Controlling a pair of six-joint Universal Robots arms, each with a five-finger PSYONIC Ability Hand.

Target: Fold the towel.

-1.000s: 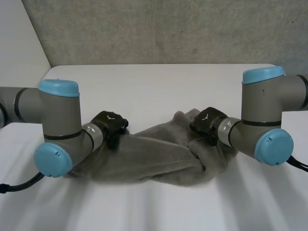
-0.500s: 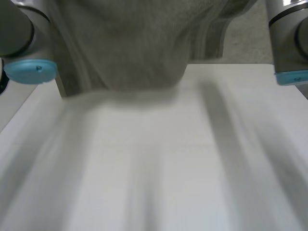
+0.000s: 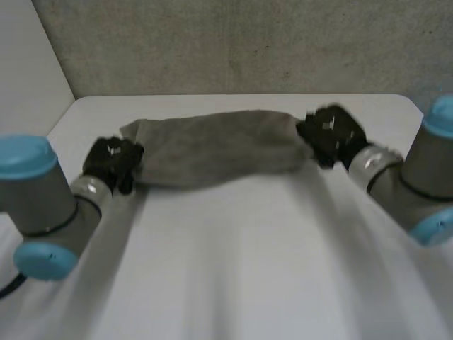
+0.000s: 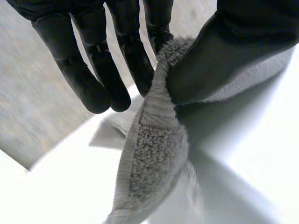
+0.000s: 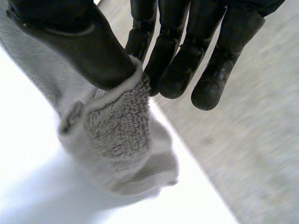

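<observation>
Nearest us is the bare white table (image 3: 226, 283), with the left arm (image 3: 42, 205) and right arm (image 3: 417, 191) reaching forward over it. Our left hand (image 3: 112, 163) has the left end of the grey towel (image 3: 212, 145), its hem pinched between the thumb and one finger while the other fingers (image 4: 93, 70) hang loose and apart. Our right hand (image 3: 331, 136) pinches the right end the same way. The towel stretches between them across the table's far half; whether it touches the tabletop, we can't tell. Beyond stands the grey wall (image 3: 248, 42).
</observation>
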